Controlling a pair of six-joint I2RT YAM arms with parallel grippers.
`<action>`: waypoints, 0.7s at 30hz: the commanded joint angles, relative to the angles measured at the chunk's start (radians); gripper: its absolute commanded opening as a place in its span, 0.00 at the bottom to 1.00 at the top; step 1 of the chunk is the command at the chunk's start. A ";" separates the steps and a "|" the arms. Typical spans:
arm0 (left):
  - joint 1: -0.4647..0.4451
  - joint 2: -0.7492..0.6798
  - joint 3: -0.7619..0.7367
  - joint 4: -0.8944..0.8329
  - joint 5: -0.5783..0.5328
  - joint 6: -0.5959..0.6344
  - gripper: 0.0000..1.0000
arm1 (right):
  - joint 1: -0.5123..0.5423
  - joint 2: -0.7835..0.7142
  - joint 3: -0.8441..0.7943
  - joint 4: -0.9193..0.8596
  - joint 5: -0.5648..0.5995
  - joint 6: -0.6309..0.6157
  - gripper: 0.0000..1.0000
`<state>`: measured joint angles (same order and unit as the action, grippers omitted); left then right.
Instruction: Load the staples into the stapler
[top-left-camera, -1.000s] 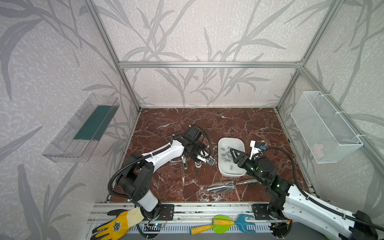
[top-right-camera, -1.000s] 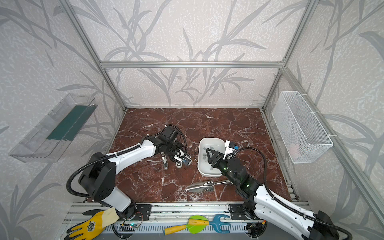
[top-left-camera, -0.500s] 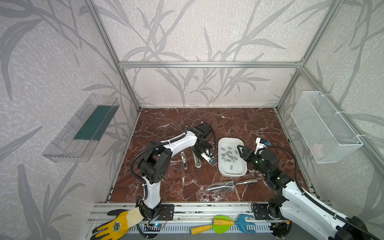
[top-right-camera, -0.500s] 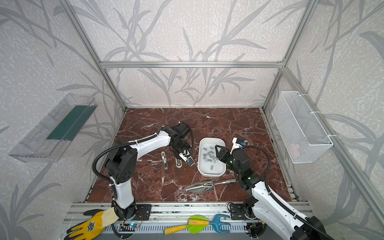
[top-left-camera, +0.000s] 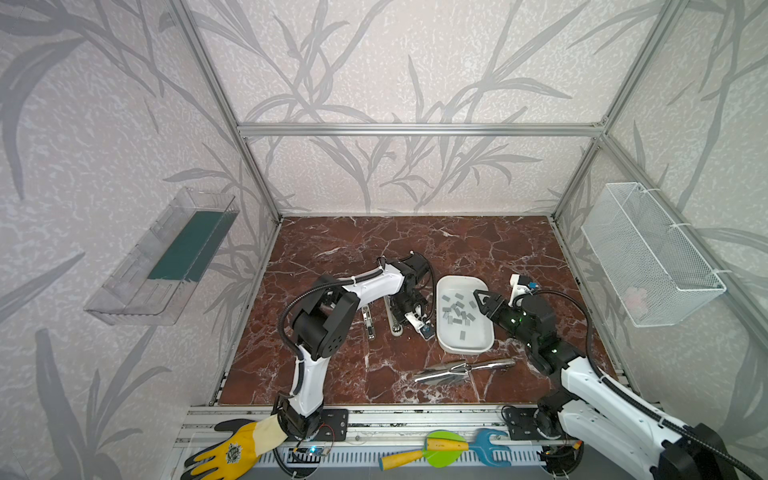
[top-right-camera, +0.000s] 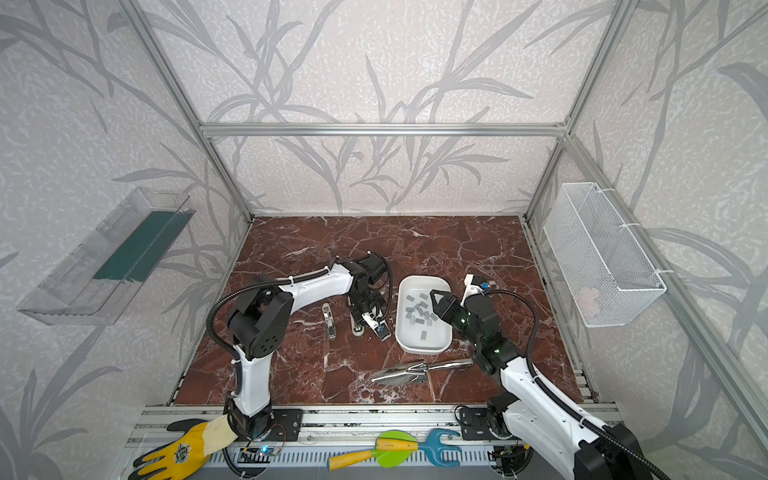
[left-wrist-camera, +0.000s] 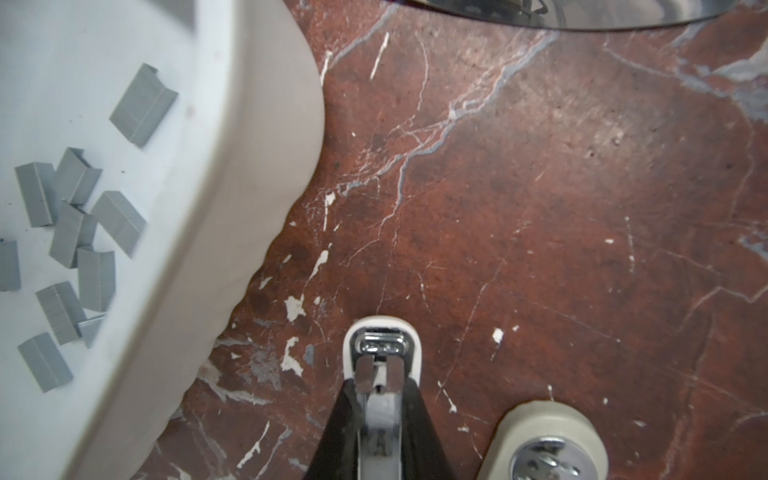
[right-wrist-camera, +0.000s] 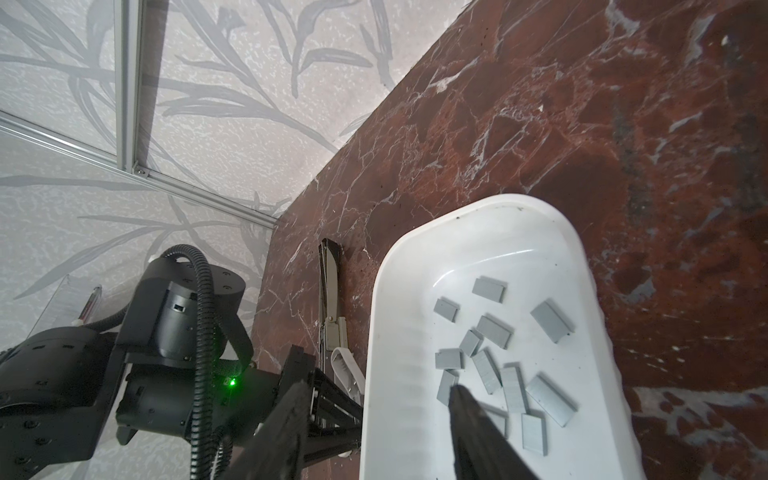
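Note:
The stapler (top-left-camera: 392, 318) (top-right-camera: 355, 322) lies open on the marble floor, left of the white tray (top-left-camera: 465, 349) (top-right-camera: 424, 349). My left gripper (top-left-camera: 415, 322) (left-wrist-camera: 378, 386) is shut on its white-tipped metal arm (left-wrist-camera: 380, 340). The beige base (left-wrist-camera: 548, 444) lies beside that arm. Several grey staples (top-left-camera: 457, 309) (left-wrist-camera: 70, 232) (right-wrist-camera: 494, 365) are scattered in the tray (right-wrist-camera: 399, 332). My right gripper (top-left-camera: 482, 301) (top-right-camera: 436, 299) (right-wrist-camera: 376, 386) hangs open and empty over the tray, both fingers at its right side, away from the stapler (right-wrist-camera: 330, 291).
A loose metal strip (top-left-camera: 368, 322) lies left of the stapler. A shiny metal scoop (top-left-camera: 461, 368) lies in front of the tray. A wire basket (top-left-camera: 648, 257) hangs on the right wall, a clear shelf (top-left-camera: 166, 257) on the left. A glove and toy tools lie at the front rail.
The left arm's elbow has swung inward while its gripper stayed at the stapler. The right gripper has drawn back slightly over the tray and opened a little.

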<state>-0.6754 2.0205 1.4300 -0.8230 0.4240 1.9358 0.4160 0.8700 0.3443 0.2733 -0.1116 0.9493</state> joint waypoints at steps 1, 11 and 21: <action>-0.014 0.034 0.030 -0.033 0.016 0.077 0.08 | -0.009 -0.003 0.022 0.032 -0.017 -0.004 0.55; -0.020 0.010 0.001 0.030 0.041 0.049 0.46 | -0.019 -0.003 0.018 0.038 -0.022 -0.001 0.56; -0.021 -0.189 -0.131 0.148 0.030 -0.043 0.55 | -0.022 -0.005 0.030 0.013 -0.017 -0.025 0.57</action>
<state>-0.6922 1.9099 1.3308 -0.6979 0.4480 1.8881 0.3996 0.8700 0.3447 0.2855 -0.1310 0.9470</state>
